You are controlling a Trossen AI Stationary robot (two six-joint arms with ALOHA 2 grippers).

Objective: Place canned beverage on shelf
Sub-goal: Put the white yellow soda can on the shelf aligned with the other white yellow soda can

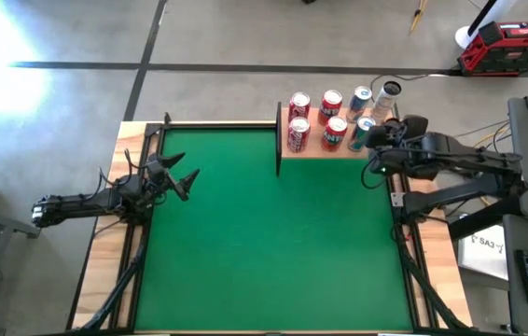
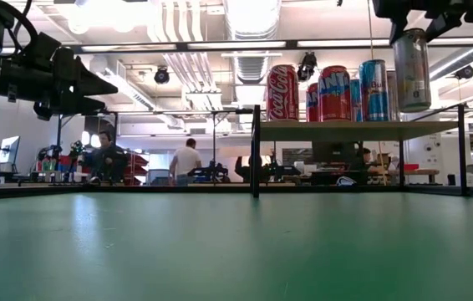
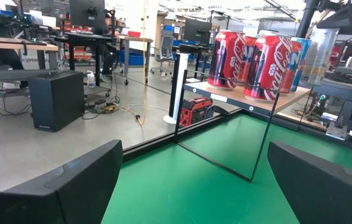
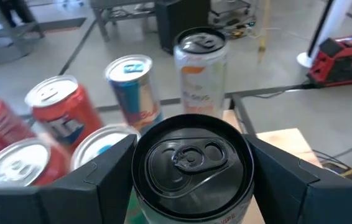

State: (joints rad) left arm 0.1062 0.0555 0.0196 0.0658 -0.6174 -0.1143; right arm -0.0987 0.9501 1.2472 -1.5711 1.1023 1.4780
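The shelf (image 1: pixel 316 152) is a tan board on a thin dark frame at the table's far right, shown raised in the low view (image 2: pixel 345 130). Several red, blue and silver cans (image 1: pixel 331 103) stand on it. My right gripper (image 1: pixel 377 140) hangs over the shelf's right end, shut on a silvery canned beverage (image 2: pixel 410 71) with a dark top (image 4: pixel 191 158). My left gripper (image 1: pixel 186 179) waits open at the table's left, pointing level toward the shelf (image 3: pixel 288 99), with nothing between its fingers. My right gripper pinches the can's upper wall, just below the rim (image 4: pixel 140 171), between its two fingers (image 4: pixel 101 177), one on each side. They come from the table's right, slanting down. The can hangs upright, its bottom (image 2: pixel 410 109) a little above the shelf board.
A tall silver can (image 4: pixel 201 62) and a blue one (image 4: pixel 132 87) stand just beyond the held can, red cans (image 4: pixel 61 115) beside them. The shelf's dark post (image 2: pixel 256 150) rises at its left end. The green table surface (image 1: pixel 264 243) lies bare. People (image 2: pixel 188 159) are far behind.
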